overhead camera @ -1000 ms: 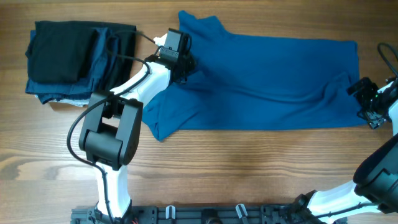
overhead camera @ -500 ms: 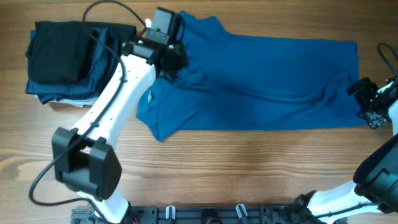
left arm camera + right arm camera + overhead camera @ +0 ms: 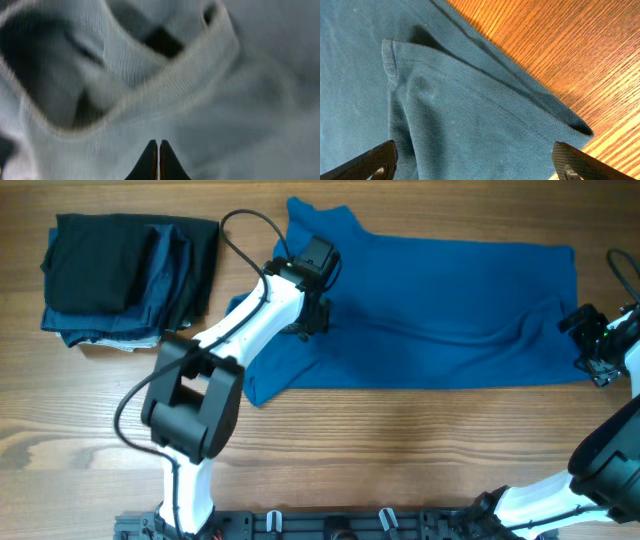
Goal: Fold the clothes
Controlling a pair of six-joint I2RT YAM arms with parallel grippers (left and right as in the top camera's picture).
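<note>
- Our left claw (image 3: 159, 159) is pressed together low over the polo shirt (image 3: 440, 310), with a ribbed band just ahead of its tips. We cannot tell whether cloth is caught.
- Our right claw (image 3: 475, 167) is spread wide and empty, with a doubled-over hem corner between and ahead of its fingers.
- The shirt stretches from one claw to the other.
- We judge the folding barely begun: the body lies long and unfolded, and the dark folded stack (image 3: 110, 275) sits well beyond the left claw.

White tubular links and boxy black joint housings on the left arm (image 3: 250, 320), centre-left of the overhead frame — thin black cable (image 3: 245, 212) looped above the wrist. Right arm (image 3: 610, 460), right edge: same white-and-black build. Left gripper (image 3: 158, 150): slim black fingers, tapered to points.
</note>
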